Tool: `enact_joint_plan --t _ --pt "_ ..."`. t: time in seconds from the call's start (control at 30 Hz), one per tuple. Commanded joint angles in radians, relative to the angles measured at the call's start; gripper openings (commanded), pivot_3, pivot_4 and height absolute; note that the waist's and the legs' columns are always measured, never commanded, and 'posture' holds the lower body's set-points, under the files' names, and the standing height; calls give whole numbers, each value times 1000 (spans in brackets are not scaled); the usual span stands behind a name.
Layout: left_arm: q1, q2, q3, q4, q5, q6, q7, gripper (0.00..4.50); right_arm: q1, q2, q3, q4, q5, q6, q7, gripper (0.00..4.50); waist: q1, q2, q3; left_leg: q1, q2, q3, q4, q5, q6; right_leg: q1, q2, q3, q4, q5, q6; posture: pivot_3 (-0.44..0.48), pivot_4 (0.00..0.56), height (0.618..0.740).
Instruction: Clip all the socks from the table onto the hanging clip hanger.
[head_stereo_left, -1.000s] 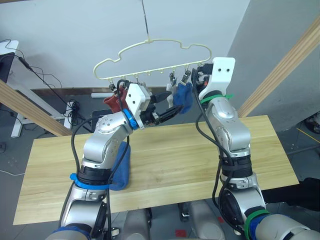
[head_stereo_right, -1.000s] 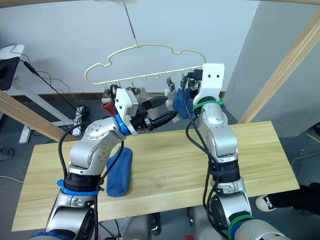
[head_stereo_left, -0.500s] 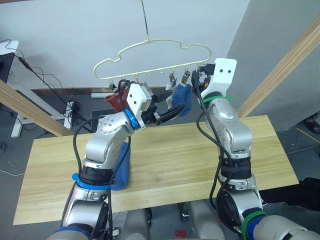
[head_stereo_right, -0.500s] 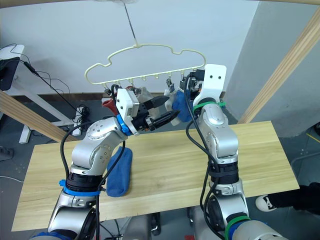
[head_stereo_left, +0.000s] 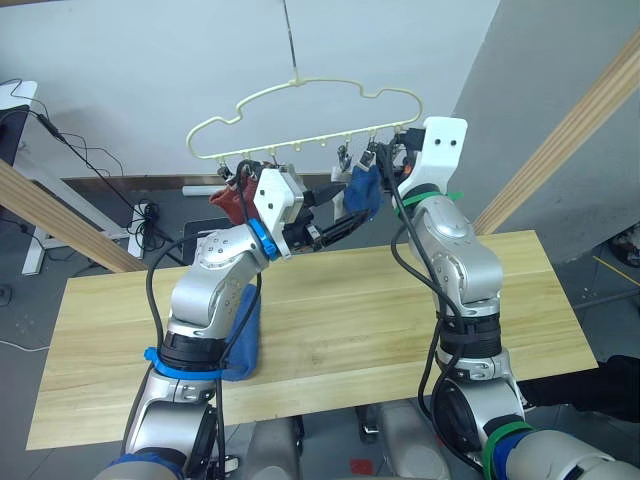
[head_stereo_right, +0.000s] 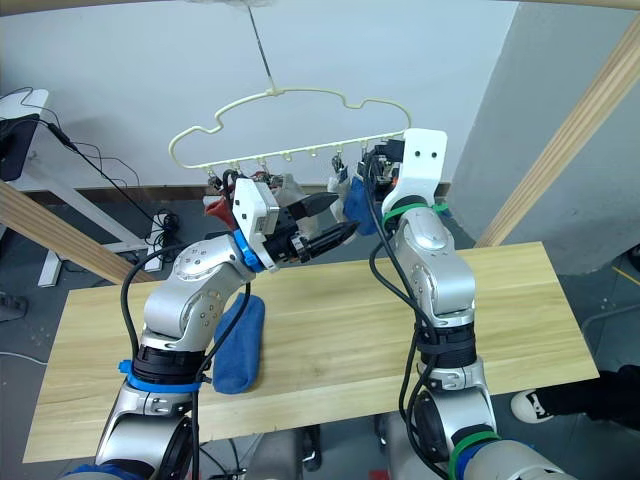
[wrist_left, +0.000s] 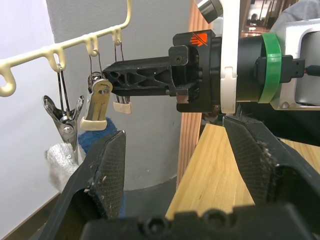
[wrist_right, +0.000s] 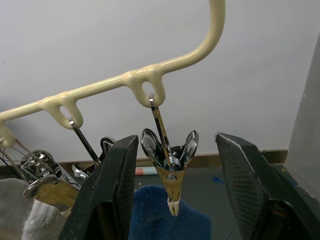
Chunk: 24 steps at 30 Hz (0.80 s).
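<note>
Both arms: silver-grey rounded metal housings, black joint segments, white plastic wrist brackets w/ small round screw holes. Left arm: blue ring at wrist, blue tie lower down, black cables looped alongside. Right arm: green band near wrist, green cable tie near base, black cables along its length. Left gripper: two black textured fingers, dusty w/ pale specks. Right gripper: black ribbed fingers; its black body carries an orange logo beside a white collar.

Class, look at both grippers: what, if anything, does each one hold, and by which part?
Neither holds anything. The left gripper is open and empty; the right gripper is open, its fingers either side of a metal clip without touching it.
</note>
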Motion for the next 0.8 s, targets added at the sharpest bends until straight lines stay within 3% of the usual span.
enact_joint_plan --t 0.03,0.8 --pt "3 -2 -7 -28 2 -21 -8 3459 -26 1 19 -11 0 -29 12 2559 0 0 0 0 0 0 0 0 0 0 0 0 0 0 0 -193 291 740" --pt "15 -3 -10 -26 7 -30 -9 3459 -43 -8 31 31 -9 -68 31 2559 0 0 0 0 0 0 0 0 0 0 0 0 0 0 0 -190 287 740"
